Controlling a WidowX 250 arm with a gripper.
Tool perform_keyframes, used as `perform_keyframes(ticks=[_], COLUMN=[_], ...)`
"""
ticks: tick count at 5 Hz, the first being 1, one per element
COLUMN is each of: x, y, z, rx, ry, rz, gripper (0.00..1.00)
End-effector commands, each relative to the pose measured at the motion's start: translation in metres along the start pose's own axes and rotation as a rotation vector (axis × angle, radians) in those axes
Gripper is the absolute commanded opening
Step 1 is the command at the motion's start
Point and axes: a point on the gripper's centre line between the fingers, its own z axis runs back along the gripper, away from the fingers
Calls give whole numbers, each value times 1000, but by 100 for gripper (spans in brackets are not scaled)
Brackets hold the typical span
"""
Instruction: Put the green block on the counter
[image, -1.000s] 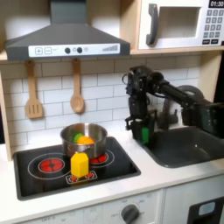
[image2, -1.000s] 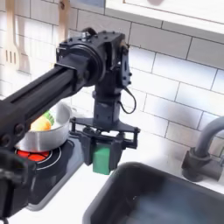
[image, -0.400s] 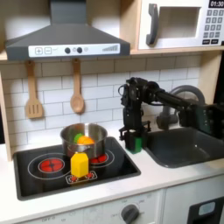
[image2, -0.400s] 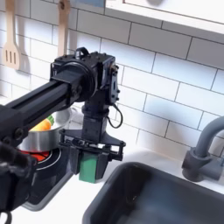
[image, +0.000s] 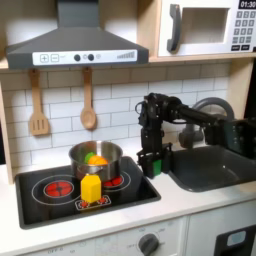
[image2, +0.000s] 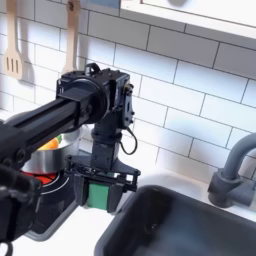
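In both exterior views my gripper points straight down and is opening around the green block. The block stands on the narrow white strip of counter between the stovetop and the sink. The fingers cover the block's two sides. The black arm reaches in from the first exterior view's right.
Left of the gripper is the black stovetop with a steel pot and a yellow block on it. The dark sink and grey faucet lie right. Wooden utensils hang on the tiled wall.
The gripper has carried the green block leftwards from over the sink's edge to the counter strip and lowered it. It is now opening around the block.
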Motion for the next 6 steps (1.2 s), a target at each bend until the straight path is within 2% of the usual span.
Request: perform_keyframes(ticks=[1, 2, 3, 4, 6], x=[-4, -4, -4, 0, -5], y=[2, 5, 2, 10, 17], z=[6, 5, 27, 44, 51], rx=[0, 7, -31, -58, -75], ry=[-8, -10, -19, -36, -39], rz=[-13, 2, 12, 43, 37], gripper=[100, 100, 100, 100, 100])
